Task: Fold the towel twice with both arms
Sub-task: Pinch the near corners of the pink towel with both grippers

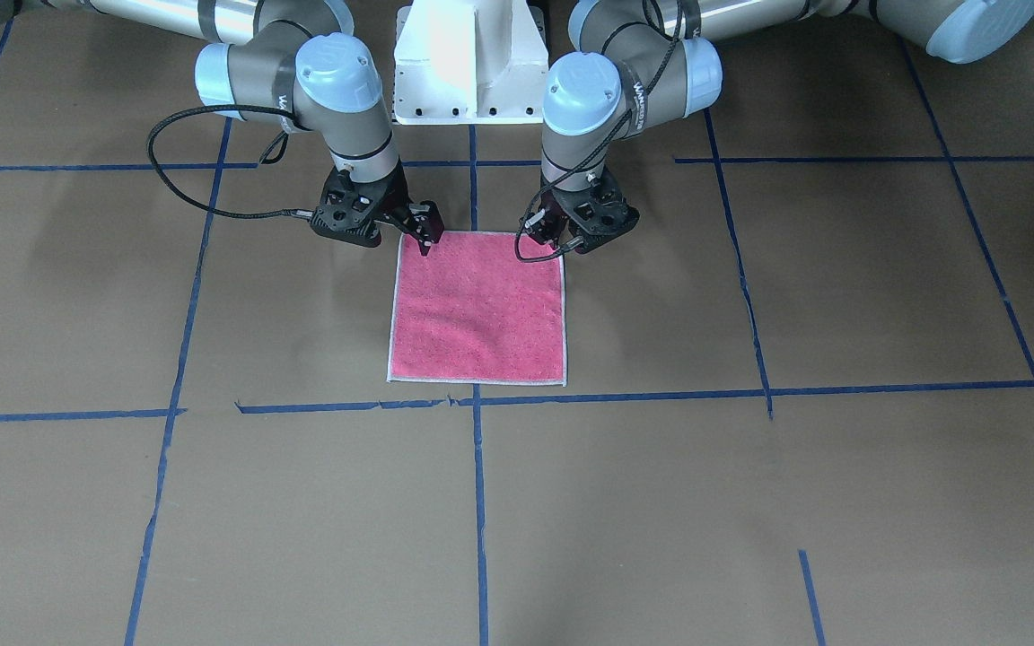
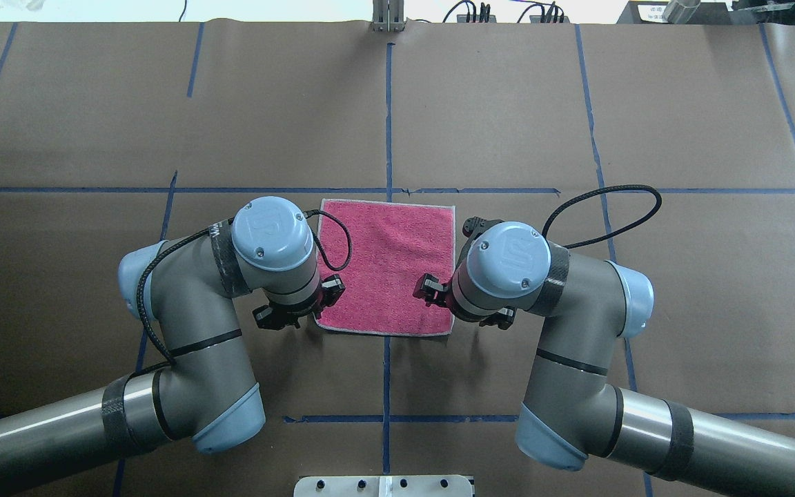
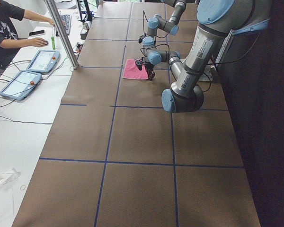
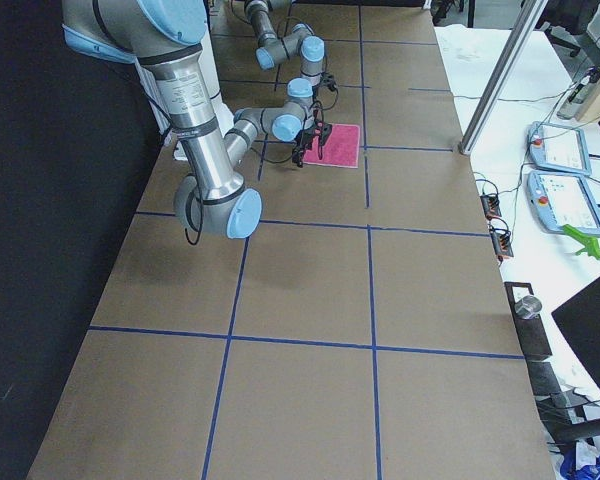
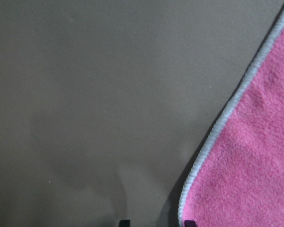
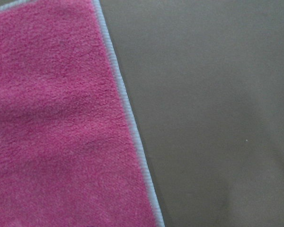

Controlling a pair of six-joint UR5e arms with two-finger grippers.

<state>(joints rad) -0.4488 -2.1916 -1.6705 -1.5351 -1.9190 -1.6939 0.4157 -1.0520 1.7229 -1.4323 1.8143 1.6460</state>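
The towel (image 1: 477, 309) lies flat, pink face up, on the brown tabletop (image 1: 750, 502) at the centre of the front-facing frame. The left gripper (image 1: 553, 237) is down at its upper right corner and the right gripper (image 1: 425, 235) at its upper left. The left wrist view shows the left gripper's fingertips (image 5: 124, 222) spread, with the towel's border beside one. The right gripper stands wide open.

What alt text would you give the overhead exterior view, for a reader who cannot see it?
A pink towel lies flat and unfolded on a brown table marked with blue tape lines. The left gripper and right gripper sit at its two robot-side corners.
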